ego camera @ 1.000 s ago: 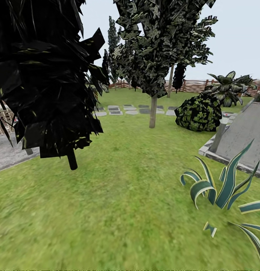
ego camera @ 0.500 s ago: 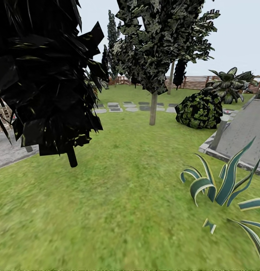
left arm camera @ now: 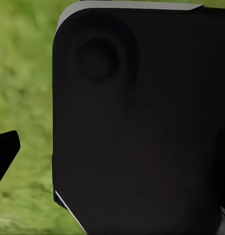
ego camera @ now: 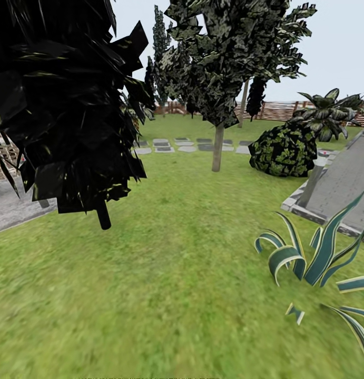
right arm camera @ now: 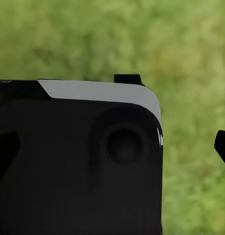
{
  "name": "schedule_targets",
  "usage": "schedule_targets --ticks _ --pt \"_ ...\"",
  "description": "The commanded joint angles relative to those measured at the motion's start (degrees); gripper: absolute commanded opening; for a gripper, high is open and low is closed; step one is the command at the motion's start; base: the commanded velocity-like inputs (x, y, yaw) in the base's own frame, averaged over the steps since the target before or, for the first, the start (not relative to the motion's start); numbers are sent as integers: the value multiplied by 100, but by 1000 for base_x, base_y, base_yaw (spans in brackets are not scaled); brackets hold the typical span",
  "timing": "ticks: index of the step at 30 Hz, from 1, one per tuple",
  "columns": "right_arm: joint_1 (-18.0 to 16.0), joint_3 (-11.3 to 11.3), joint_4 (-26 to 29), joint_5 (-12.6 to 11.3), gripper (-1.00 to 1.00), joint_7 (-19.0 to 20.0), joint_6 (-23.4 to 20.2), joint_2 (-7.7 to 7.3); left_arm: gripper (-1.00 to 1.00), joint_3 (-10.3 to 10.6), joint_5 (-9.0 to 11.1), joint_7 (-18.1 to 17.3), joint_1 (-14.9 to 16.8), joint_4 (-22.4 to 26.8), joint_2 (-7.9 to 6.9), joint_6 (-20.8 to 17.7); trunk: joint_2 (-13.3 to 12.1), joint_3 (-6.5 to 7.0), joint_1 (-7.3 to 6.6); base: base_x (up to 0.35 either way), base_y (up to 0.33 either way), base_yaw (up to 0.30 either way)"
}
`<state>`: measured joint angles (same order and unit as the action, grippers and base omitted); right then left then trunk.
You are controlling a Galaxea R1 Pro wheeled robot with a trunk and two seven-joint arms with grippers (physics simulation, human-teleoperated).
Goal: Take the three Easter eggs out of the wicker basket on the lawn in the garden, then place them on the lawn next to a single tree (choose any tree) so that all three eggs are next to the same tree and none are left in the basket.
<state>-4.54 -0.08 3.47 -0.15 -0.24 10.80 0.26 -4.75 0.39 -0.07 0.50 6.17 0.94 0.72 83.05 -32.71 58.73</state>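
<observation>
Head view: robot is facing open lawn [ego camera: 166, 273] in the garden w/ a dark-leaved tree [ego camera: 66, 105] close by, a pale-trunked tree [ego camera: 218, 150] further off by the stepping stones [ego camera: 174, 145], a round bush [ego camera: 283, 150], a striped spiky plant [ego camera: 313, 258] and a wooden fence [ego camera: 279, 109] at the back; no wicker basket or Easter eggs showing here, so can't place them relative to the jaws. Left wrist view: a black housing [left arm camera: 142, 122] is blocking most of the frame, grass behind; jaws' state can't be told. Right wrist view: same, black housing [right arm camera: 78, 161] over grass, jaws' spread can't be told. Judging from the task only: eggs are prob. light, smooth, rounded, so slippery; best taking each across its middle, gently.
</observation>
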Motion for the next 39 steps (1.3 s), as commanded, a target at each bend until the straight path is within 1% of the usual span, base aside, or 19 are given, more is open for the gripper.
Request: schedule_targets --ticks 1,26,39 --pt "-3 -1 -4 -2 100 -2 19 1 100 -44 4 -1 3 -2 3 8 3 -15 0 0 0 107" --pt "-3 -1 -2 2 100 -2 34 -1 100 -49 5 -2 3 -2 -1 8 3 -247 0 0 0 110" --pt "-3 -1 -1 0 100 8 41 -8 100 -51 5 -2 3 -2 -1 8 3 -303 0 0 0 34"
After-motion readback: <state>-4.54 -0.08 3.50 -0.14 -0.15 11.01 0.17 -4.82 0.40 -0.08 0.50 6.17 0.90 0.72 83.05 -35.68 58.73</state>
